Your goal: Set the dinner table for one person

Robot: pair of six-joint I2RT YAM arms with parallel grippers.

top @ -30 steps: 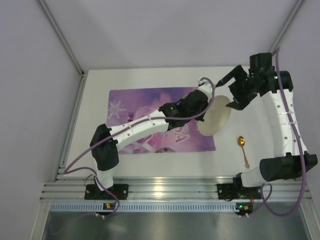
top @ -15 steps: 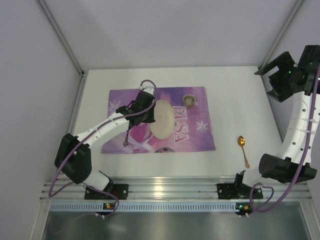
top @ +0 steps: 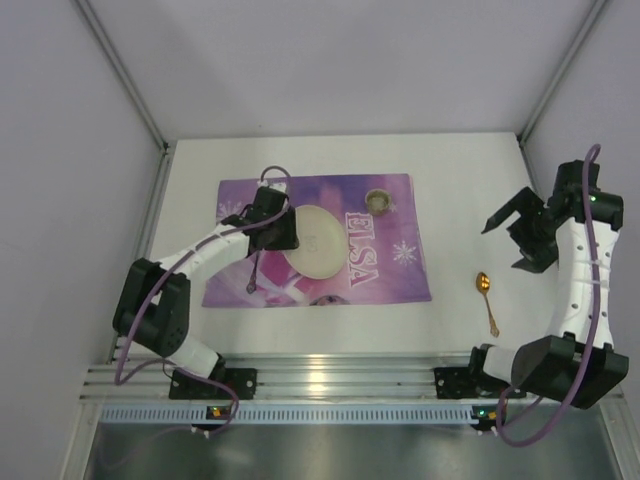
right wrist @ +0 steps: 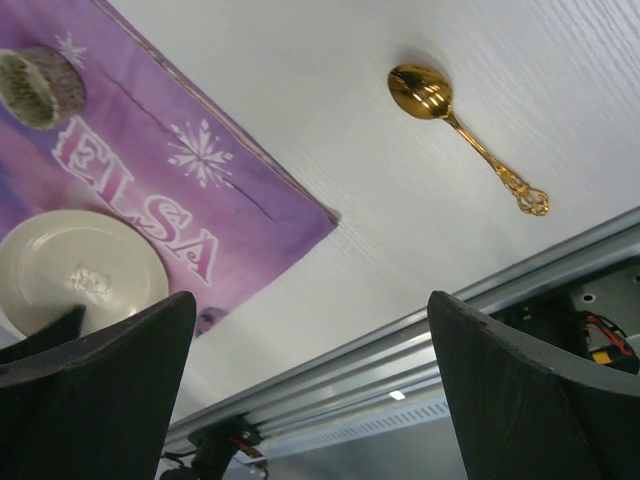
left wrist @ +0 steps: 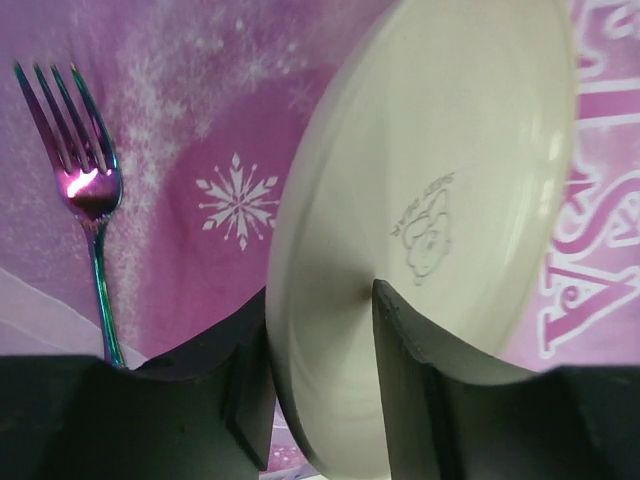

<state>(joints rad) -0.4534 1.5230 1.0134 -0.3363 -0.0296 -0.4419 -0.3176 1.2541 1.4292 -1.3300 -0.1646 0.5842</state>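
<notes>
Worktop (top: pixel 460 170): left fingers (left wrist: pixel 412 395) are opening to let the plate (top: pixel 318 243) go onto the placemat (top: pixel 390 265); next, finish the release. Right fingers (right wrist: pixel 530 390) are spread, empty.

The whole dinner table (top: pixel 470 190) is seen in the top view, from high up and behind the arm bases (top: pixel 212 382), looking down. The left wrist view is taken from very near and low, facing the plate (left wrist: pixel 440 180) and the fork (left wrist: pixel 90 190) on the purple mat (left wrist: pixel 200 120). The right wrist view is taken from higher and farther off, tilted, facing the spoon (right wrist: pixel 425 92) and the rail (right wrist: pixel 420 330). The plate and mat are shared by all three views. The spoon is shared by the top and right wrist views.
</notes>
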